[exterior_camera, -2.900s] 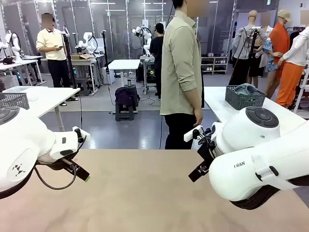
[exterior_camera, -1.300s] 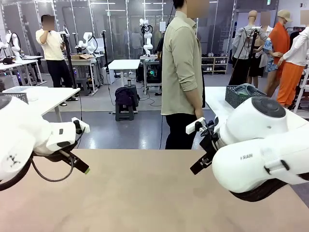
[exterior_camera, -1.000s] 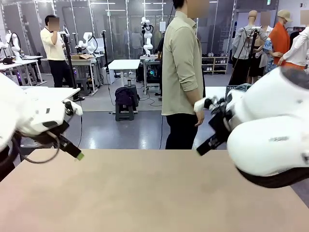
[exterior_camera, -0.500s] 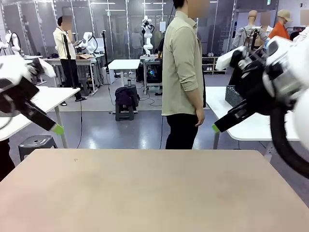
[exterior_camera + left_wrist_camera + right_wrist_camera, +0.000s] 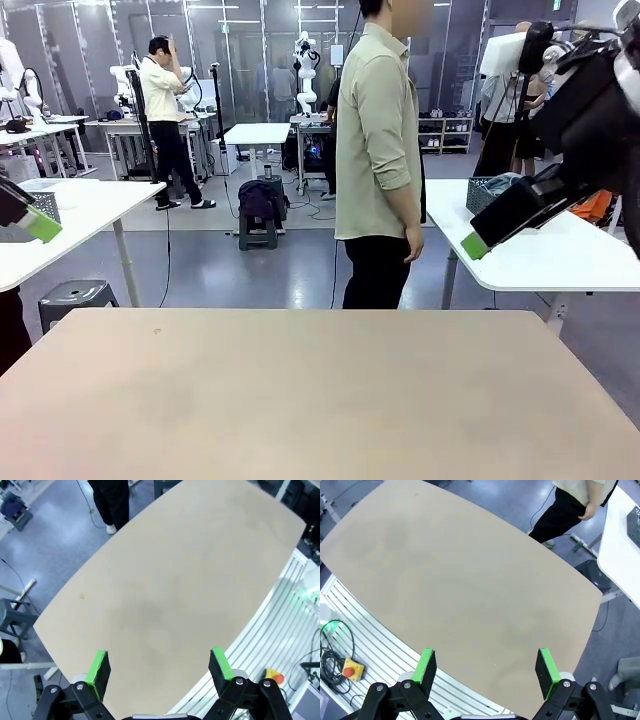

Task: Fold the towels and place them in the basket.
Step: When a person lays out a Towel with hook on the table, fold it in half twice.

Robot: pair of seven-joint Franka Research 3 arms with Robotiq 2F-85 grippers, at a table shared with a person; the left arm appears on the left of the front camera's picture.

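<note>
Front view, middle right: dark mesh basket point(image 5: 487, 197) holding pale cloth point(image 5: 510, 182), likely a towel, on a white side table point(image 5: 560, 255); my left gripper point(image 5: 159, 657) and right gripper point(image 5: 485, 656) gape wide and empty; I'd expect light, limp terry, best pinched at a corner.

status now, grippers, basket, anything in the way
Left gripper open, right gripper open, both raised over the table. Basket on the white side table, cloth in it. Person standing at far edge, hand at side.
</note>
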